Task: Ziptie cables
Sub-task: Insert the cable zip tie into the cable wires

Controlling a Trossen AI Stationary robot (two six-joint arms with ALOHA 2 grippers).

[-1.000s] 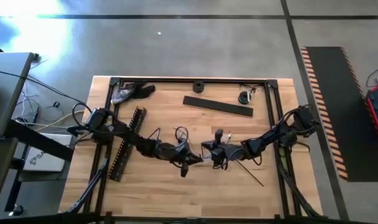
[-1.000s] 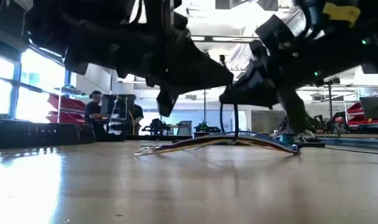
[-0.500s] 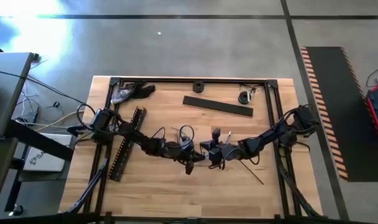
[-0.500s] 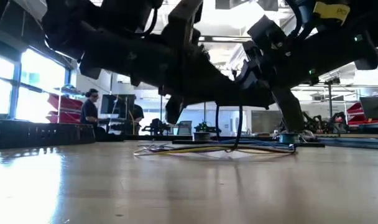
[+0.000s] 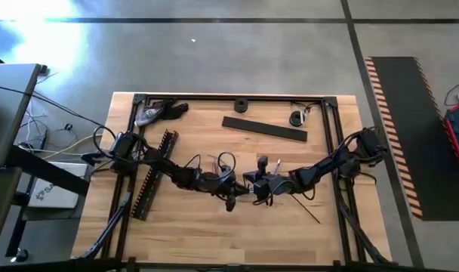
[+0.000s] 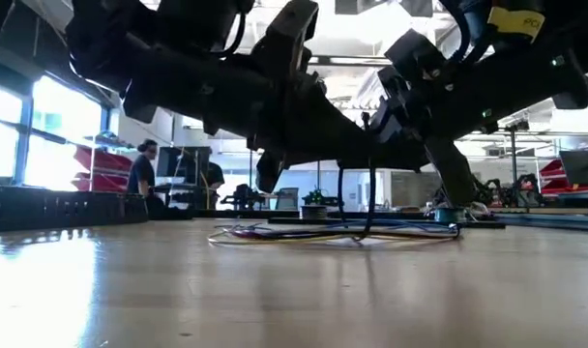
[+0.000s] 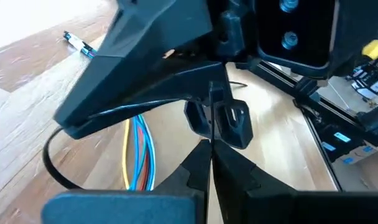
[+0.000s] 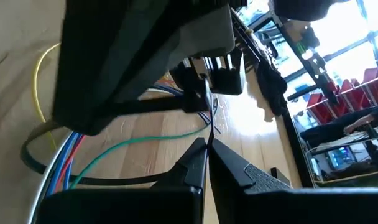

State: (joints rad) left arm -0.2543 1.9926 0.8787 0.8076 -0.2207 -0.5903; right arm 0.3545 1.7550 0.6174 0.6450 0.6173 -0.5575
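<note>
Both grippers, left (image 5: 231, 198) and right (image 5: 252, 186), met tip-to-tip at mid-table, fingers pressed together. Wrist views best showed the cables' (image 7: 139, 152) colours.

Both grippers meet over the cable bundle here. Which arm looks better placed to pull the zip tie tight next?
Probably the left. Its wrist view shows the left gripper with jaws closed on the thin black zip tie above the cables. The right gripper is pinched there too, so it's close.

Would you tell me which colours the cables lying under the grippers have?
The cables are yellow, blue and red-orange, plus one green; the wrist views show this best.
</note>
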